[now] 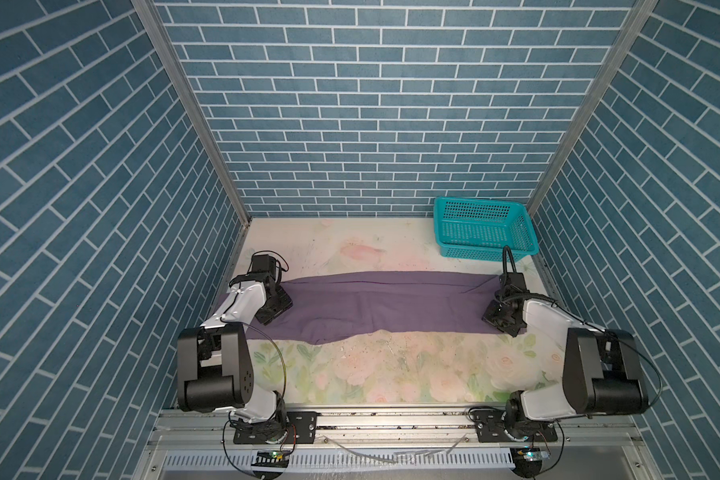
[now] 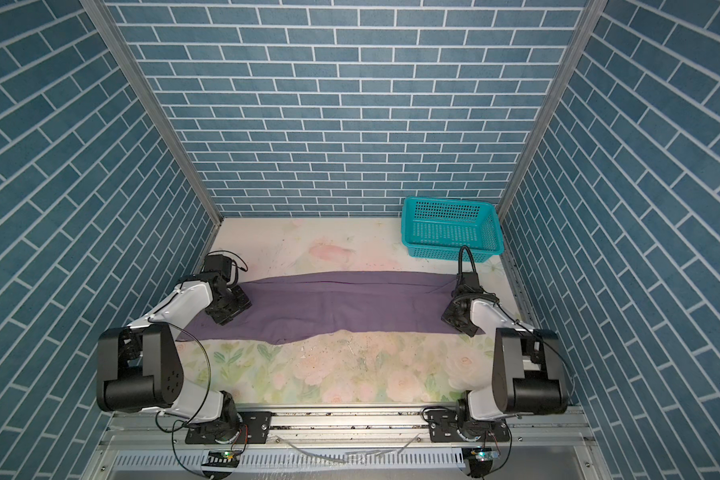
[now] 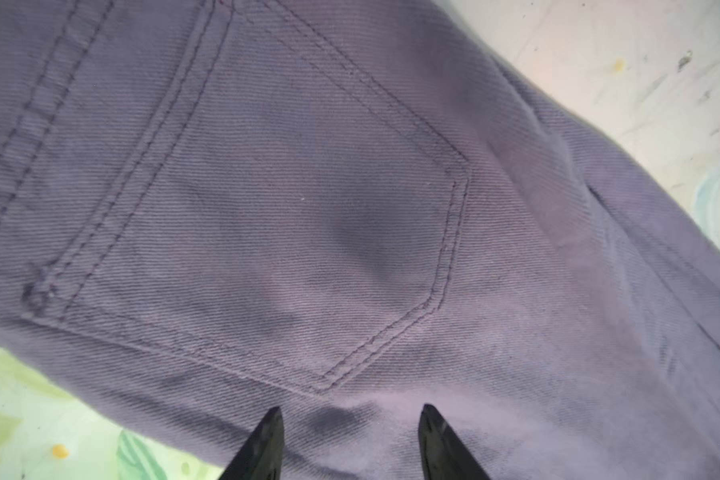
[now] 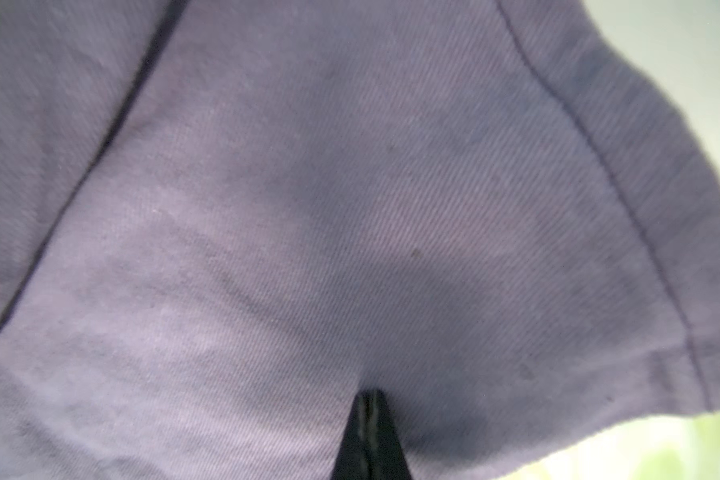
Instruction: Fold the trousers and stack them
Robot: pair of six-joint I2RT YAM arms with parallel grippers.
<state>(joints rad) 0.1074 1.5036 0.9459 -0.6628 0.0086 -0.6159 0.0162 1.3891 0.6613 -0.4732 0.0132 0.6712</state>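
Sideways, the trousers (image 1: pixel 383 303) fill almost the whole width of the floral table (image 1: pixel 391 365), lying as one long flat purple band whose two ends come close to the brick-patterned side walls. Open cloth-free table runs along the near side, between the band's wavy near edge and the front rail, and a narrower strip lies on the far side toward the back wall. In both top views the far right corner is taken by a teal mesh basket (image 1: pixel 489 251), standing upright and apart from the trousers (image 2: pixel 341 303), with its mesh floor partly in view.

The left gripper (image 1: pixel 273 311) hangs over the left end of the band. Its wrist view shows the two black fingertips (image 3: pixel 269 436) spread apart just above the cloth, beside a stitched back pocket (image 3: pixel 292 216).

The right gripper (image 1: pixel 501 318) sits at the right end, near the stitched hem (image 4: pixel 661 208). Its jaws are pressed together, tips (image 4: pixel 368 415) against the fabric; whether cloth is pinched between them I cannot tell.
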